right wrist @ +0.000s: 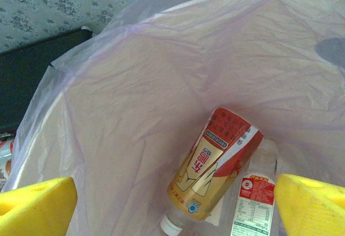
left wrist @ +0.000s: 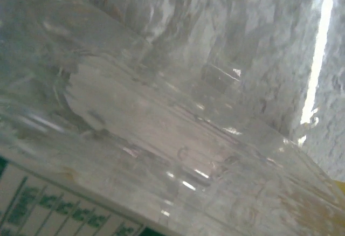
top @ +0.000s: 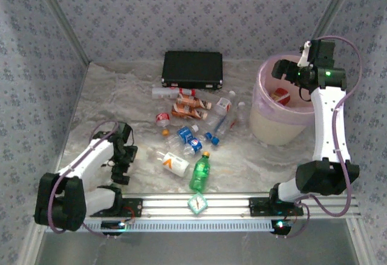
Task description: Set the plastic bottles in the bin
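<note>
Several plastic bottles lie in a heap mid-table: a green one (top: 200, 173), a clear one with an orange-marked white label (top: 171, 163), blue-capped ones (top: 188, 137) and brown red-labelled ones (top: 190, 103). My left gripper (top: 123, 159) sits low on the table just left of the white-labelled bottle. In the left wrist view a clear bottle wall (left wrist: 161, 128) is right against the lens. My right gripper (right wrist: 175, 206) hangs open over the bin (right wrist: 161, 15), with nothing between its yellow fingertips (right wrist: 38, 206). Below it in the pink bag lie a red-and-gold labelled bottle (right wrist: 218, 166) and a clear one (right wrist: 256, 198).
A flat black case (top: 192, 69) lies at the back behind the heap. The bin (top: 266, 126) stands at the right rear. A metal rail (top: 242, 206) runs along the near edge, with a small green-white object (top: 198, 202) on it. Patterned walls close in three sides.
</note>
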Tool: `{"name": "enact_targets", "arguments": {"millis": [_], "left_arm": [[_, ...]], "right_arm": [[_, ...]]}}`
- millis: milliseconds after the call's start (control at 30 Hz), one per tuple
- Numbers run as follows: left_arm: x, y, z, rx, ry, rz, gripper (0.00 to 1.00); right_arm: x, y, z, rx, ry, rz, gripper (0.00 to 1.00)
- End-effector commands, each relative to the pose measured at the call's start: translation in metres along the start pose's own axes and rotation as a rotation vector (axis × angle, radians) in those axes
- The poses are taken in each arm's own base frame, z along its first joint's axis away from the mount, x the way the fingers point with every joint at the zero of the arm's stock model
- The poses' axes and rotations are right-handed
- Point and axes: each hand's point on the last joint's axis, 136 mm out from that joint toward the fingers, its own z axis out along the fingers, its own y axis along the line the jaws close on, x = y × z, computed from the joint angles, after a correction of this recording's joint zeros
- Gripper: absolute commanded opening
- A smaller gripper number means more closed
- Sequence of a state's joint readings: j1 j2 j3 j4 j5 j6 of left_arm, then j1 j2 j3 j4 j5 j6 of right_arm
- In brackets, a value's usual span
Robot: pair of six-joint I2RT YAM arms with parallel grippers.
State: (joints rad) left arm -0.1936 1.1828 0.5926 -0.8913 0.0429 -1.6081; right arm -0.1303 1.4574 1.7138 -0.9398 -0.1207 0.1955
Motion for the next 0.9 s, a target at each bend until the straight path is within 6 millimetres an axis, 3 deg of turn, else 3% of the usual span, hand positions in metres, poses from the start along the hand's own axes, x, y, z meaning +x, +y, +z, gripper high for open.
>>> {"name": "enact_targets", "arguments": {"millis": [0,167,333,467,533,633,733,867], "left_arm": [[-0.014,-0.017,-0.004,0.022,-0.047,0.099,0.99],[-0.022,-0.057,-0.016,0.036,-0.072,0.352,1.00],[-0.032,-0.115,-0.032,0.026,-0.116,0.696,1.00],[-0.039,-0.145,-0.039,-0.019,-0.141,0.832,1.00],[-0.037,-0.156,-0.053,0.020,-0.158,0.879,1.00],[-0.036,-0.150,-0.079,0.039,-0.185,0.941,1.00],[-0.046,-0.125,-0.098,-0.013,-0.214,0.945,1.00],[-0.059,-0.083,-0.096,-0.049,-0.211,0.774,1.00]], "right_arm": [[-0.007,0.007,-0.018,-0.025,-0.032,-0.018,0.96],[-0.006,0.011,-0.017,-0.029,-0.035,-0.021,0.96],[-0.007,0.013,-0.017,-0.033,-0.039,-0.023,0.96],[-0.008,0.014,-0.018,-0.033,-0.038,-0.025,0.96],[-0.009,0.013,-0.020,-0.026,-0.040,-0.026,0.96],[-0.011,0.012,-0.023,-0.022,-0.053,-0.019,0.96],[-0.013,0.011,-0.021,-0.029,-0.056,-0.015,0.96],[-0.015,0.011,-0.017,-0.039,-0.054,-0.014,0.96]]}}
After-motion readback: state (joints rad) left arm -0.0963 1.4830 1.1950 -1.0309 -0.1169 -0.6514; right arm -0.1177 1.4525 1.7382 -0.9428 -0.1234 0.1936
